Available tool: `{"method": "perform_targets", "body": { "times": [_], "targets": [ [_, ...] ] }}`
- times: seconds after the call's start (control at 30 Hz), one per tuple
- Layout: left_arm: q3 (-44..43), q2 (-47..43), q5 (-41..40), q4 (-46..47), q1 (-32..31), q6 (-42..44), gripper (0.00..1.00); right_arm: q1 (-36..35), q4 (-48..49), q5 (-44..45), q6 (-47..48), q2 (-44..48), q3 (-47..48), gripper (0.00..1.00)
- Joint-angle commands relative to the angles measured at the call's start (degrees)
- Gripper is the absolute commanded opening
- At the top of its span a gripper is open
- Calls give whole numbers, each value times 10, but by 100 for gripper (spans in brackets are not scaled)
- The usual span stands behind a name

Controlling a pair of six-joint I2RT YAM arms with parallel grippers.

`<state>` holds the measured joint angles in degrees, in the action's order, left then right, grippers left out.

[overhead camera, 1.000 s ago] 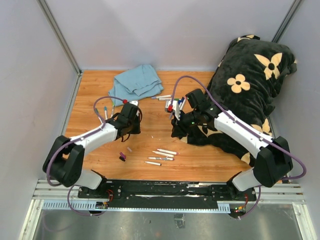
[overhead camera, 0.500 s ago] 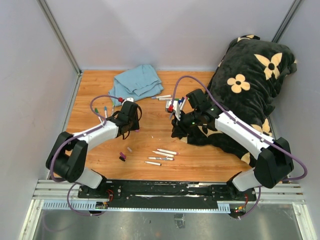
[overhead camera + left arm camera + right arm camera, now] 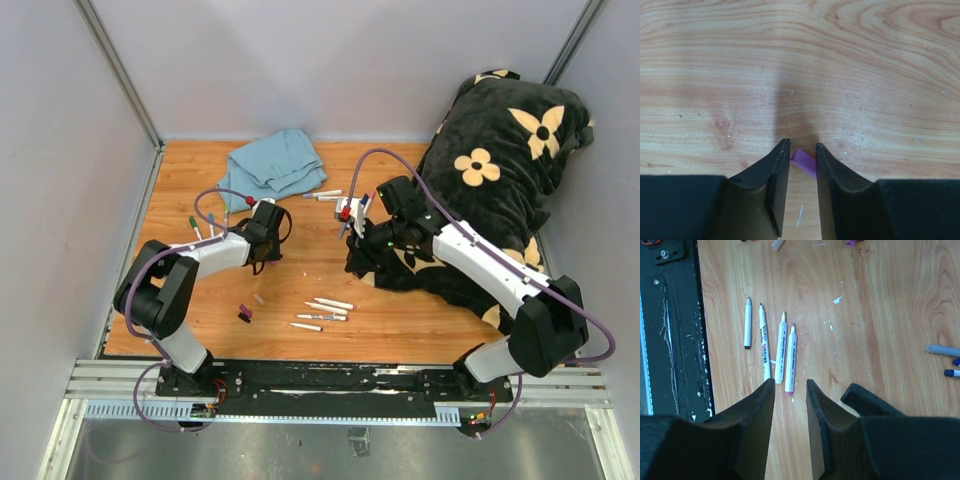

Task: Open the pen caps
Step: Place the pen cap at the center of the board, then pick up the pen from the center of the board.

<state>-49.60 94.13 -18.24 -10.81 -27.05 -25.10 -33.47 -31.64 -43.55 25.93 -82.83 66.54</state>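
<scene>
Left end effector (image 3: 802, 148), a pair of matte black tapered fingers, hangs low over pale wood with wavy grain and casts a soft shadow on it. Its jaws stand narrowly apart. A small purple cap (image 3: 803, 161) sits slanted in the gap, touching the left fingertip. Whether the cap is pinched or simply lies on the tabletop (image 3: 180, 190) underneath cannot be told.

The right end effector (image 3: 791, 383) hangs higher, its jaws slightly spread, with the end of a white marker showing between them. Below it, four slim white marker barrels (image 3: 781, 347) lie side by side, nearly parallel, their coloured tips showing.

From overhead, a dark purple cap (image 3: 245, 314) and a pale pink cap (image 3: 259, 298) lie loose just left of those barrels, near the front edge. A green cap (image 3: 192, 221) sits on a marker near the left edge.

A crumpled soft blue cloth (image 3: 272, 165) lies at the back. A plush black blanket (image 3: 500, 170) patterned with cream flowers heaps over the right side, under the right arm. Smooth grey walls close the left and back edges, and a black metal rail (image 3: 330, 380) runs along the front. A stretch of open wood lies between the two arms.
</scene>
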Motion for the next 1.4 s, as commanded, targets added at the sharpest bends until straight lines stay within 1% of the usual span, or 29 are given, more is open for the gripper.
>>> {"method": "perform_targets", "body": {
  "times": [0.0, 0.2, 0.37, 0.6, 0.7, 0.87, 0.97, 1.07, 1.13, 1.23, 1.37],
  "targets": [
    [-2, 1, -11, -7, 3, 2, 30, 9, -9, -15, 1, 16, -7, 33],
    [39, -38, 15, -15, 0, -13, 28, 9, -9, -17, 1, 17, -8, 33],
    [77, -82, 7, -38, -23, -33, 28, 9, -9, -19, 0, 19, -7, 33],
    [132, -151, -2, -59, -59, -84, 28, 9, -9, -20, -1, 26, -8, 33],
    [149, -173, -11, -62, -63, -93, 28, 10, -9, -22, -2, 28, -8, 33],
    [138, -190, -34, -79, -63, -87, 31, 11, -9, -23, -2, 32, -8, 33],
    [124, -216, -36, -77, -63, -77, 33, 13, -9, -24, -3, 34, -8, 33],
    [114, -255, -20, -59, -63, -58, 38, 16, -9, -26, -3, 35, -9, 33],
    [121, -293, 19, -28, -63, -36, 43, 16, -9, -26, -3, 35, -8, 33],
    [152, -347, 96, 44, -63, -16, 57, 19, -9, -25, -1, 37, -8, 33],
    [224, -406, 175, 178, -62, -19, 78, 26, -9, -26, 0, 43, -9, 33]
  ]
}}
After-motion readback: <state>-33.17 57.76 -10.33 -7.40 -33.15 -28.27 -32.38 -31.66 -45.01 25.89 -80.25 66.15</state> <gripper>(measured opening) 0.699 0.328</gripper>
